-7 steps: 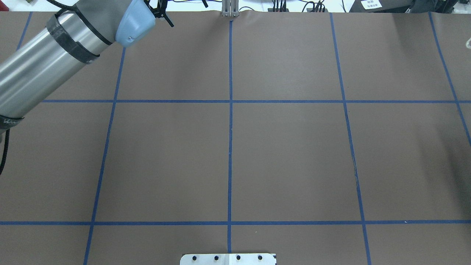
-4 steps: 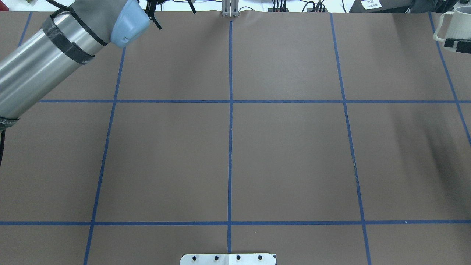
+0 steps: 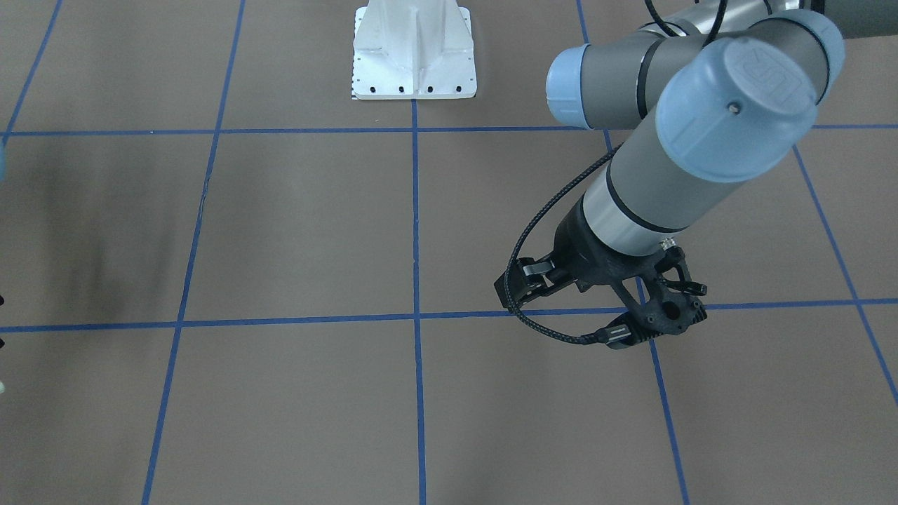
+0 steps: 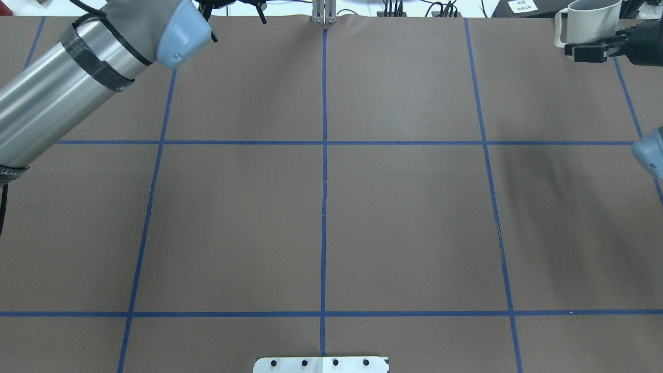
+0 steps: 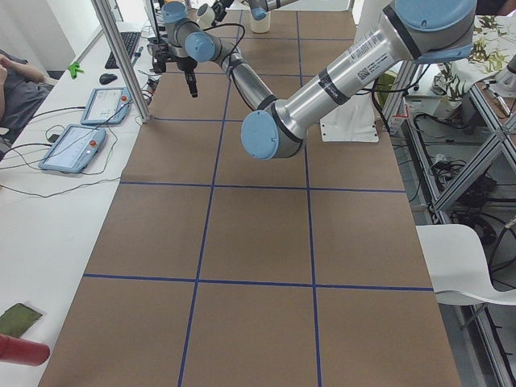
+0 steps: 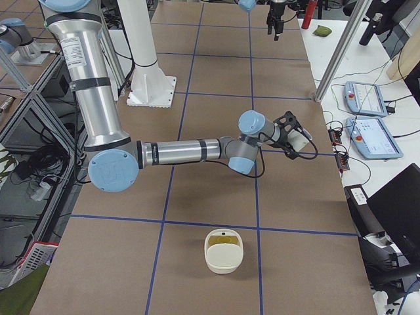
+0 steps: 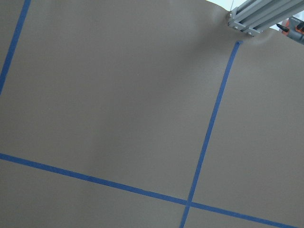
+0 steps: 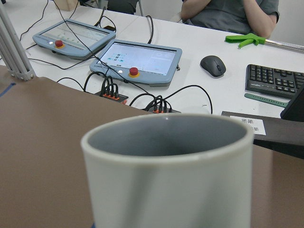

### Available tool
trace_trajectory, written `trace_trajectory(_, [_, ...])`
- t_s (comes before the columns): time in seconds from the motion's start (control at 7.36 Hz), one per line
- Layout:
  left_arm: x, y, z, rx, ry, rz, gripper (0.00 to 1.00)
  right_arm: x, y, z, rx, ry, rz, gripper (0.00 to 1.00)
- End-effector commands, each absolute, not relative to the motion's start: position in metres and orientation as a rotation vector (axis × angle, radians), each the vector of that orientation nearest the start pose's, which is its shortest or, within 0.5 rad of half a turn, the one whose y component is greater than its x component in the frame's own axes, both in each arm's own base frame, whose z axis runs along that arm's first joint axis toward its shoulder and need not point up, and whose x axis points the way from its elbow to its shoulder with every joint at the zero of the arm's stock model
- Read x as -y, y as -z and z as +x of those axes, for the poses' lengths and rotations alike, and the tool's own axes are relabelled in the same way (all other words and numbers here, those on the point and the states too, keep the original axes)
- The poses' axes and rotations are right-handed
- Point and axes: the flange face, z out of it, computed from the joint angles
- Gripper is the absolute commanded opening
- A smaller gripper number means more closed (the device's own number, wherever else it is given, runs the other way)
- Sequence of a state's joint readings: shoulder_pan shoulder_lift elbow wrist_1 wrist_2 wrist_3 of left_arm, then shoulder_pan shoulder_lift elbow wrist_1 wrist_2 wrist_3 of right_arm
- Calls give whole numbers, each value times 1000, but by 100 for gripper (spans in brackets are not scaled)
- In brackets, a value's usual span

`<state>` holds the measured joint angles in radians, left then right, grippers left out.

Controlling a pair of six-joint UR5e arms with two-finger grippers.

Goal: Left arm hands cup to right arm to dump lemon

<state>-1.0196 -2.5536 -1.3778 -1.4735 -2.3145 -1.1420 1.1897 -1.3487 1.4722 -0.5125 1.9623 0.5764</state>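
Observation:
My right gripper [image 4: 590,49] is shut on the white cup [image 4: 588,20] and holds it tipped toward the far edge, above the table's far right corner. In the right wrist view the cup [image 8: 166,171] fills the lower middle; its greyish inside shows no lemon. In the right side view a yellow-green patch, apparently the lemon [image 6: 224,244], lies in a white bowl [image 6: 224,266] on the table. My left gripper [image 3: 572,305] is open and empty above the table's far left part. Its fingers [image 4: 259,13] show at the top edge of the overhead view.
The white arm base [image 3: 414,52] stands at the robot's edge of the table. A metal post [image 4: 323,15] rises at the far edge. Behind it are teach pendants [image 8: 137,59], cables, a keyboard [image 8: 273,80] and seated operators. Blue tape lines grid the brown table.
The right gripper has come in from the right edge with the cup and moved left along the far edge. The left arm has shifted slightly.

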Motion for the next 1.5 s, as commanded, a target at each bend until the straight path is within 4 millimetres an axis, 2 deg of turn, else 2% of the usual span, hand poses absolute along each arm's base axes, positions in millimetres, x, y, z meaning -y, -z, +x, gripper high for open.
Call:
trace_trajectory(0.0, [675,-114,342,-965,281,-99,100,578,-401,-193,791,110,859,0])
trace_trajectory(0.14, [672,-110,346,-970,270,-100,100,562,-370,-219,768,128,857,0])
trace_trajectory(0.27, [670,-108,346,-984,260,-102,100,543,-349,-244,769,160,853,0])
trace_trajectory(0.41, [667,-105,350,-990,250,-102,100,520,-330,-279,735,172,906,0])
trace_trajectory(0.54, [659,-103,363,-995,229,-109,100,489,-312,-320,664,180,947,0])
trace_trajectory(0.68, [652,-96,372,-1026,197,-91,100,472,-286,-344,626,195,951,0])
trace_trajectory(0.82, [646,-98,376,-1080,154,-135,100,461,-269,-362,610,205,959,0])
trace_trajectory(0.95, [643,-105,377,-1104,139,-176,100,449,-266,-377,592,213,972,0])
trace_trajectory(1.22, [623,-103,410,-1095,152,-238,100,430,-255,-403,571,217,1000,0])
trace_trajectory(1.36, [619,-96,415,-1106,191,-265,100,417,-248,-418,565,215,1026,0])
